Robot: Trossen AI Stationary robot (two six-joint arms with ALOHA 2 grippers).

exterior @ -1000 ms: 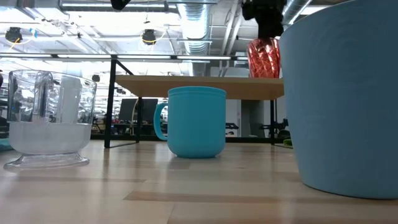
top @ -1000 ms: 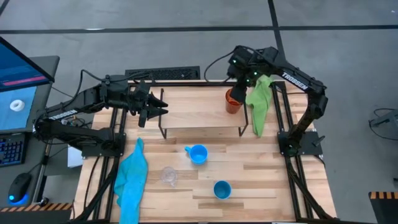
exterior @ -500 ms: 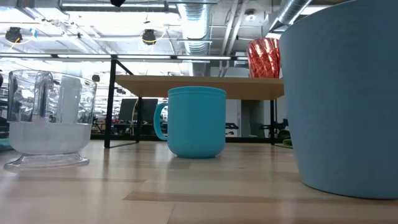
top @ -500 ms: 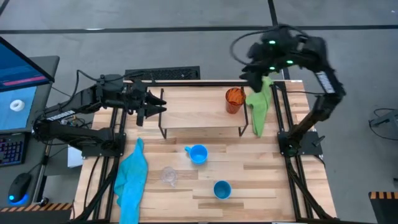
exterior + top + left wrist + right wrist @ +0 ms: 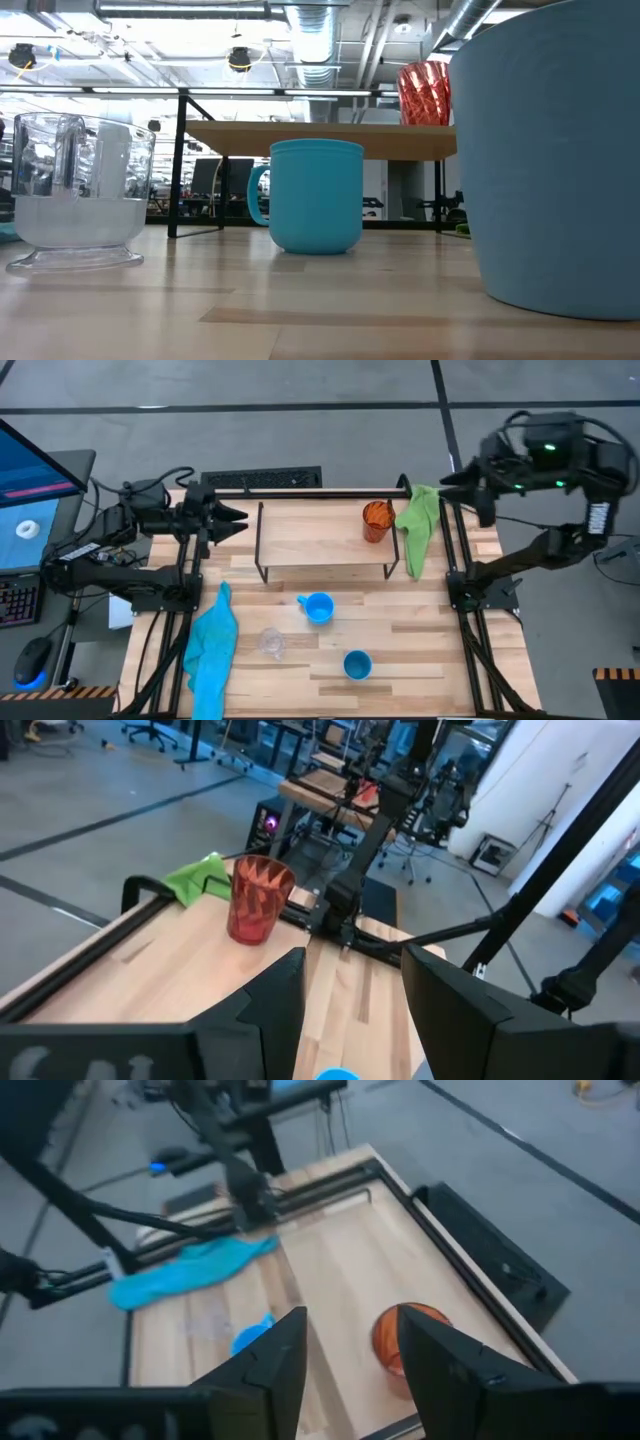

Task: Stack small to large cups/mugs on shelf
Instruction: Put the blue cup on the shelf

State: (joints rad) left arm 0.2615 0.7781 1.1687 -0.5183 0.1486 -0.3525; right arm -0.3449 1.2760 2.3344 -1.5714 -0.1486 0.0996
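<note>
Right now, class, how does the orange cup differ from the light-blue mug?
The orange cup stands up on the shelf; the light-blue mug stands on the table in front of it. The orange cup is translucent and faceted with no handle; the mug is opaque, smooth and has a handle. The orange cup narrows toward its base; the mug is straight-sided. Both stand upright, and no gripper holds either.

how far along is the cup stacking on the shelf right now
Done: the orange cup stands on the shelf. In hand: nothing; the left gripper and right gripper are both open and empty, off the shelf's ends. Left: the light-blue mug, clear glass cup and blue cup sit on the table.
</note>
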